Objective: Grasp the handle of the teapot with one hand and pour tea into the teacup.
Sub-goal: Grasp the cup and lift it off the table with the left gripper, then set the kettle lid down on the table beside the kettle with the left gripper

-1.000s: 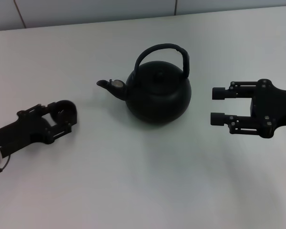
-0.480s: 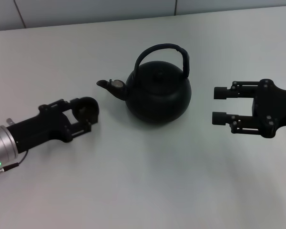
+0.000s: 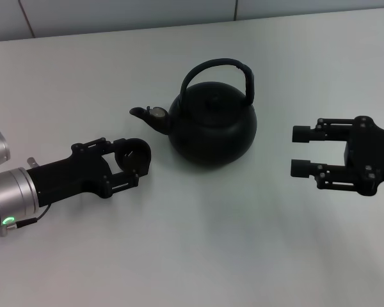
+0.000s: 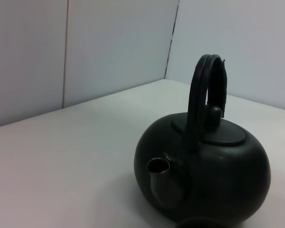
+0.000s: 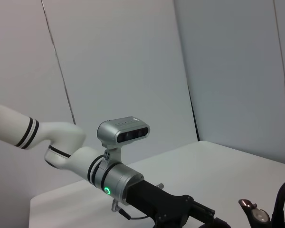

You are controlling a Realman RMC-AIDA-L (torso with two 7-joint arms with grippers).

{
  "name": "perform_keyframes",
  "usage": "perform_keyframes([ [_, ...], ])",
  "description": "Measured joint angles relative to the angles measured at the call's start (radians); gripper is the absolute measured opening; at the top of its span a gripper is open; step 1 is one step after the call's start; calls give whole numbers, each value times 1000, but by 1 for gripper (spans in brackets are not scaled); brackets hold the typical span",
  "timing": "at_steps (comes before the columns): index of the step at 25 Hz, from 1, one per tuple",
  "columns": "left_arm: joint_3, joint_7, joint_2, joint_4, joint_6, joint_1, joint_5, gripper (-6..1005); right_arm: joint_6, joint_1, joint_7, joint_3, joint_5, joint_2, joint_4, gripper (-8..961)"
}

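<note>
Carrying the tiny round matte-black teacup [image 3: 132, 155] clamped in its fingers, the left gripper [image 3: 129, 164] has advanced to just below the spout of the round matte-black teapot [image 3: 211, 123] mid-table; the right gripper [image 3: 301, 151], spread apart, retreats slightly, arched handle [image 3: 219, 67] ungrasped.

A bare robotics test bench: a plain white table [image 3: 198, 256] backed by blank grey wall panels [image 5: 118, 57], with nothing domestic around.

Upright black teapot [image 3: 212, 128], arched handle [image 3: 219, 69] up; teacup [image 3: 132, 155] by its spout.
</note>
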Motion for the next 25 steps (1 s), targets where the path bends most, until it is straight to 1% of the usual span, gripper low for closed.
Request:
perform_keyframes([
  [17,1,0,2,-7,-2,6,2,697,-2,-12,5,2,-6,2,3,593],
  [25,7,-4,2,-44,-3,3,7,695,-3,-12,9,2,-7,1,3,592],
])
